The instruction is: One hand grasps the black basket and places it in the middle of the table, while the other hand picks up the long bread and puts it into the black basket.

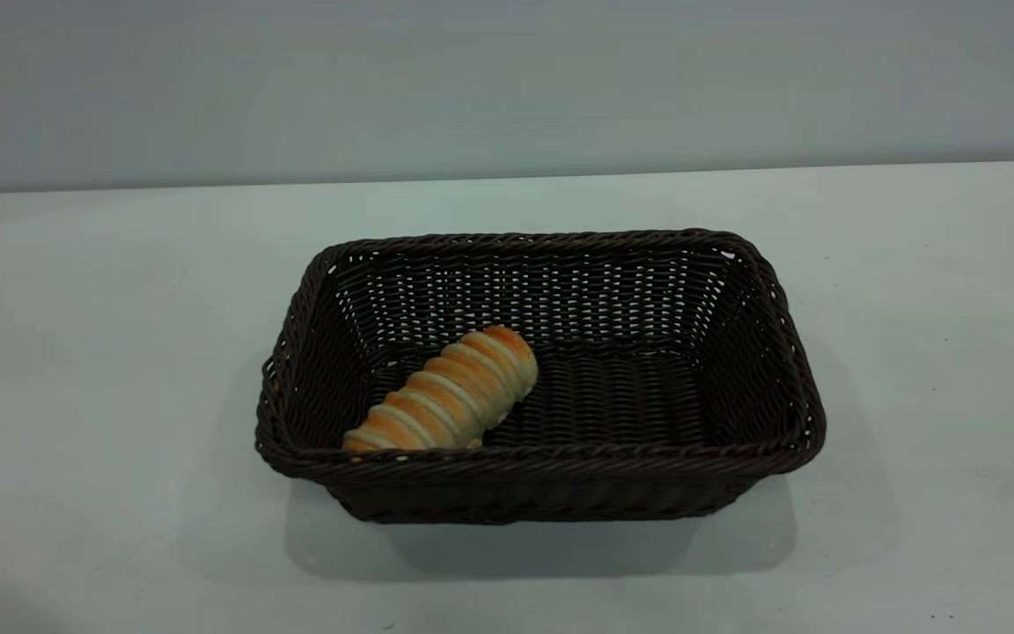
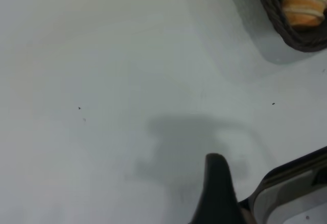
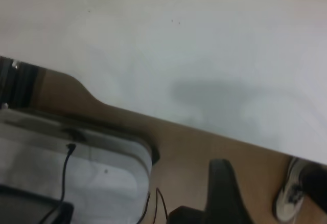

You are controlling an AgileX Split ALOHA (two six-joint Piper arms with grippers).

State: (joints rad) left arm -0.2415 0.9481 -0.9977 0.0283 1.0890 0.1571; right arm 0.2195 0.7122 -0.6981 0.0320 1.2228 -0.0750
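The black basket (image 1: 551,264) sits upright around the middle of the table (image 1: 84,352). The long bread (image 1: 445,392) lies inside it, slanted across the left part of its floor, one end against the near wall. The left gripper (image 2: 217,183) hangs over bare tabletop well apart from the basket, and the right gripper (image 3: 222,188) hangs beyond the table's edge; only one finger of each shows, so whether either is released or clenched cannot be told.
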